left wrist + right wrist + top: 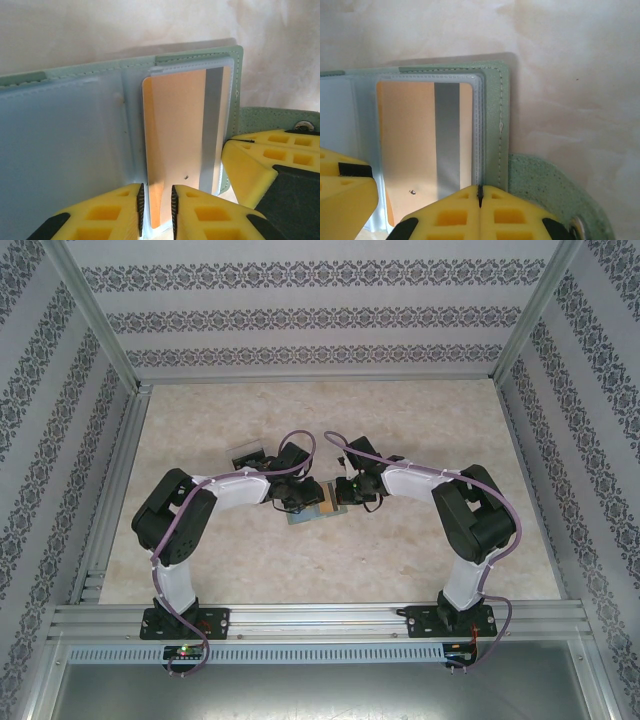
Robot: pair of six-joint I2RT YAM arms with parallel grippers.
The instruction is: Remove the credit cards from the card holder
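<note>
- Clearly, the holder (60, 145) lies open and flat on the table (570, 75), at the middle of the top view where the two arms meet.
- An orange card (172, 135) with a silver stripe (212, 125) sits in the clear sleeve of the holder's right half.
- In the left wrist view, the card's long axis runs from the bottom of the frame up towards the top. Its near short end is at the bottom, right at the left gripper (156, 202).
- The left gripper's jaws stand a narrow gap apart, and the card's near end shows in that gap. Whether the pads touch it I cannot tell.
- The right gripper (480, 192) has its jaws together, nothing visible between them. It sits at the bottom of its own frame, on the holder's right edge beside the tab (540, 185), and seems to pin the holder down.
- The left arm is the nearer one to the card's free long edge, so the pull looks like its job.
- The draw should probably go straight across the long axis, towards the left of the left wrist frame. A lengthwise tug might jam the card in the sleeve or drag the holder.
</note>
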